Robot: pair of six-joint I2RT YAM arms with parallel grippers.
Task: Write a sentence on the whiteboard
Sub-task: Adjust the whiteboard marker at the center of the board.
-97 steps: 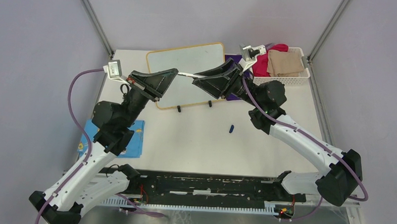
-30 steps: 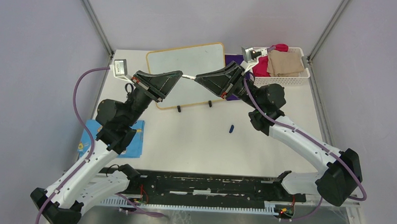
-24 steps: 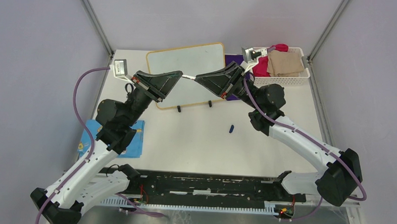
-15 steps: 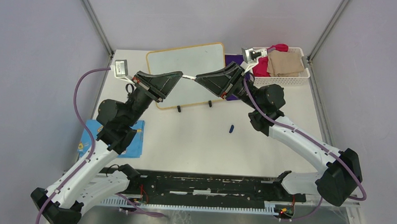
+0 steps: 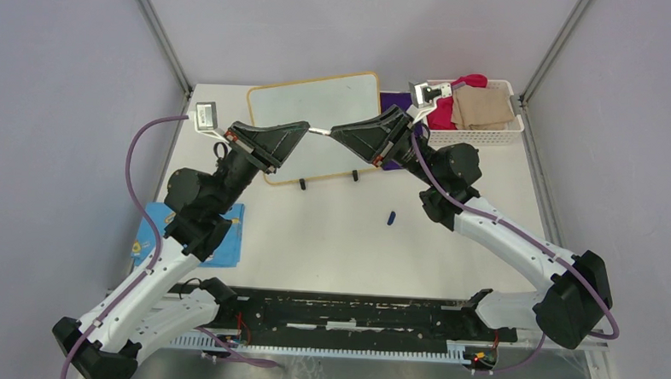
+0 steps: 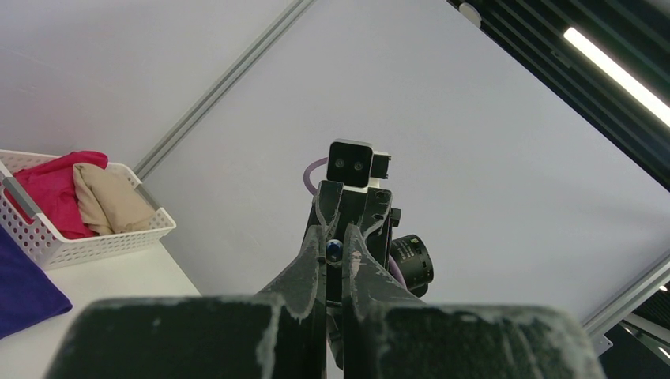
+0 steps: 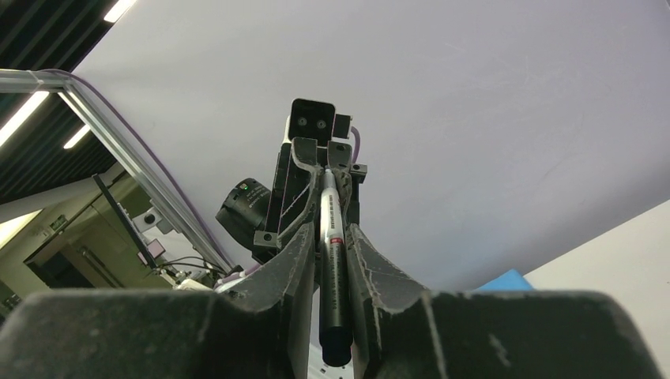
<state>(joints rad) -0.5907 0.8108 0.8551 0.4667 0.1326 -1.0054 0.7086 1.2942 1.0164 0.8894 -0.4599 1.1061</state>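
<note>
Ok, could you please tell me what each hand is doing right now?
Left hand: closed; whether it grips the marker cannot be told.
Right hand: closed on the marker.

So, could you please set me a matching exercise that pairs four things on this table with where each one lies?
Things: 1 white rectangular whiteboard with tan wooden frame; 2 flat blue booklet; 3 white plastic mesh basket; 4 small dark blue cap.
Places on the white table: A far right corner; B bare middle, right of centre; C far middle; D near left edge.
Pairs: 1-C; 2-D; 3-A; 4-B.
</note>
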